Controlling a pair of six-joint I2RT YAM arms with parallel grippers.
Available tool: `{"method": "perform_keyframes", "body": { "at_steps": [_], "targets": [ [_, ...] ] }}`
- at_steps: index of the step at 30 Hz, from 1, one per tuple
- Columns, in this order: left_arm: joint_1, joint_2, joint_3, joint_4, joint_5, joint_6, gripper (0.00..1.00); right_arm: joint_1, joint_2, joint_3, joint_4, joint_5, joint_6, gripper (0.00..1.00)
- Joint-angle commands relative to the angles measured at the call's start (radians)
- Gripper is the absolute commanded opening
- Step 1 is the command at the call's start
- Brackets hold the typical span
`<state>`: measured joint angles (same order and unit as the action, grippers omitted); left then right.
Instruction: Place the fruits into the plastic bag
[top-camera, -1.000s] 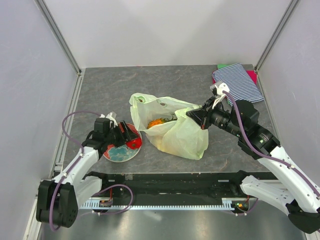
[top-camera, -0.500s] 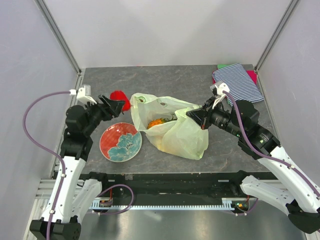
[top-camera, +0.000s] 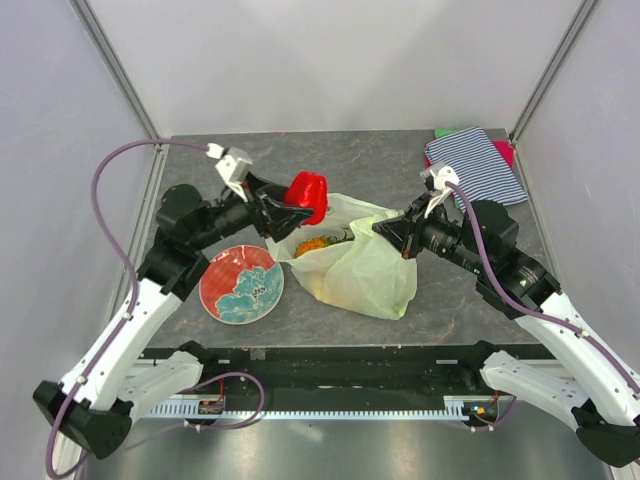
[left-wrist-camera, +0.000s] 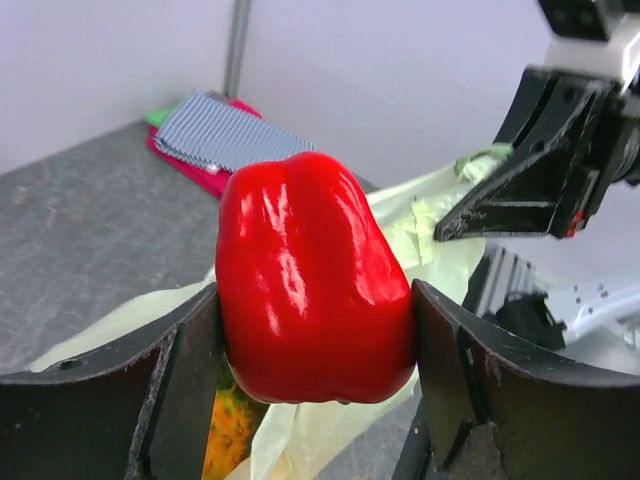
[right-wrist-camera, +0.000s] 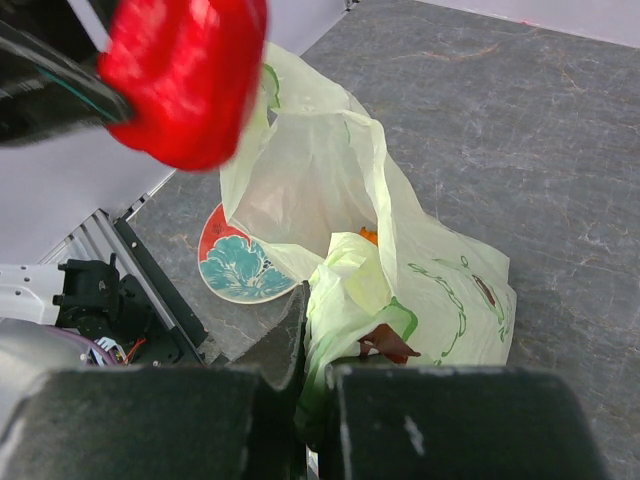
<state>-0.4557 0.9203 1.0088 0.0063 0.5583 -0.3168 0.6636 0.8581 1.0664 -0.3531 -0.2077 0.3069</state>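
From above, the left gripper is clamped on the red pepper mid-frame, in the air over the upper left rim of the plastic bag, while the right gripper pinches the plastic bag's right edge; an orange fruit lies inside. The left wrist view has the red pepper dead centre, squeezed between both black fingers. In the right wrist view the jaws are closed on a plastic bag fold at bottom centre, red pepper upper left.
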Motion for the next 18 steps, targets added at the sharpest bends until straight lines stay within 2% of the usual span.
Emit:
{"method": "perform_keyframes", "body": {
  "at_steps": [1, 7, 13, 14, 18],
  "targets": [
    [-0.073, 0.101, 0.086, -0.101, 0.040, 0.148, 0.61, 0.001, -0.010, 0.004, 0.028, 0.014, -0.005, 0.00],
    [-0.116, 0.233, 0.175, -0.327, 0.014, 0.255, 0.61, 0.001, -0.007, 0.003, 0.028, 0.024, -0.003, 0.00],
    [-0.124, 0.279, 0.203, -0.459, -0.190, 0.312, 0.61, 0.001, 0.009, 0.010, 0.028, 0.021, -0.008, 0.00],
    [-0.124, 0.287, 0.206, -0.466, -0.254, 0.314, 0.61, -0.001, 0.013, 0.010, 0.028, 0.019, -0.009, 0.00],
    [-0.126, 0.313, 0.223, -0.460, -0.368, 0.283, 0.61, 0.001, 0.025, 0.007, 0.034, 0.018, -0.009, 0.00]
  ]
}}
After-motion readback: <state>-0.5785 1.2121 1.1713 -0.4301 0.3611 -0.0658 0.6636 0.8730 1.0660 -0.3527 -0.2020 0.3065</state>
